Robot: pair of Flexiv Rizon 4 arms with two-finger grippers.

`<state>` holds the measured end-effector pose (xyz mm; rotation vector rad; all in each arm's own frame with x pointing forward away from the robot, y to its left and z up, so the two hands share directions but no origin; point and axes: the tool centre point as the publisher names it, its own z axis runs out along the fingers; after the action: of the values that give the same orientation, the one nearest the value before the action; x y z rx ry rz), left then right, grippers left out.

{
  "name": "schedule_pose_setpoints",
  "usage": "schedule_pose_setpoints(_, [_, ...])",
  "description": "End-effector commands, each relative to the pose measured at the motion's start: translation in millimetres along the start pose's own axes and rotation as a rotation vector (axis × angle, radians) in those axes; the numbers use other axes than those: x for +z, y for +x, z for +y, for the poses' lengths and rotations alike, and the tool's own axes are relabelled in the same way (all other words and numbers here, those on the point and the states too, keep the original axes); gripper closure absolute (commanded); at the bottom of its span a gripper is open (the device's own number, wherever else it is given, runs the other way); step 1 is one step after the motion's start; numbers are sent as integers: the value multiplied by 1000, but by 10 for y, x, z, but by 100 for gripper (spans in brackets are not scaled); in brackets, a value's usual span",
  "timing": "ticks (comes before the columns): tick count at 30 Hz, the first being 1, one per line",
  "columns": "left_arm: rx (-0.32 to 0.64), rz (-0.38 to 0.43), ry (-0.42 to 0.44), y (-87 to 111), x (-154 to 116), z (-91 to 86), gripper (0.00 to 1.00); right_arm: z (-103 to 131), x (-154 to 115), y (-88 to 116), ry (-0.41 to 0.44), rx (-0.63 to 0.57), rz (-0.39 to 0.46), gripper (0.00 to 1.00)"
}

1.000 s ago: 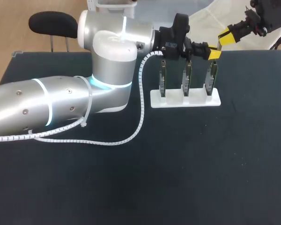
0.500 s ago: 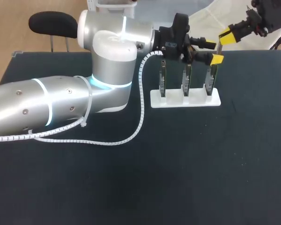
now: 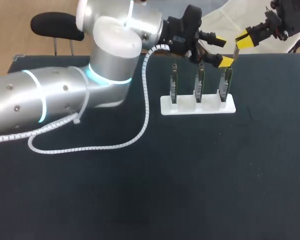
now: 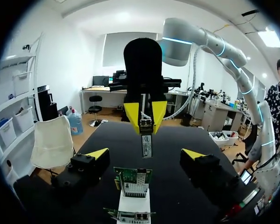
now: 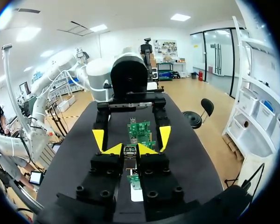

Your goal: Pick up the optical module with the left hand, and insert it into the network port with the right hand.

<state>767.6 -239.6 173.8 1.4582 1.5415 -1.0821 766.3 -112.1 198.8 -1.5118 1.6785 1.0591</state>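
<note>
Dark worktop [image 3: 190, 190] comes first, and on it a white stand [image 3: 197, 107] holds three green network cards [image 3: 199, 82] upright. Over the rightmost card [image 3: 225, 82] hangs the left tool [image 3: 221, 51], fingers wide apart and holding nothing. Beyond it the right tool [image 3: 242, 39] is clamped on the optical module [image 4: 147, 144], poised above that card. I judge the risks to be a skewed module jamming at the port mouth, or the two tools knocking together in that tight space.
</note>
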Motion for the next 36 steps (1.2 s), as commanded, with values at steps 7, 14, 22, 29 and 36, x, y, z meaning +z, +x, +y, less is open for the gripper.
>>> schedule_pose_setpoints(7, [-42,174,29,105,-51,-59,0,-9,22,-7,1,-3,4,100])
schedule_pose_setpoints(14, [-65,196,2,196,-51,-94,0,-14,23,-2,3,0,6,100])
schedule_pose_setpoints(22, [-59,218,-5,222,-77,-81,0,-20,10,16,0,3,12,100])
schedule_pose_setpoints(29, [-66,221,3,232,-74,-79,0,-28,4,16,-2,1,13,100])
schedule_pose_setpoints(36, [-67,213,8,233,-73,-80,0,-35,27,20,-27,-16,10,100])
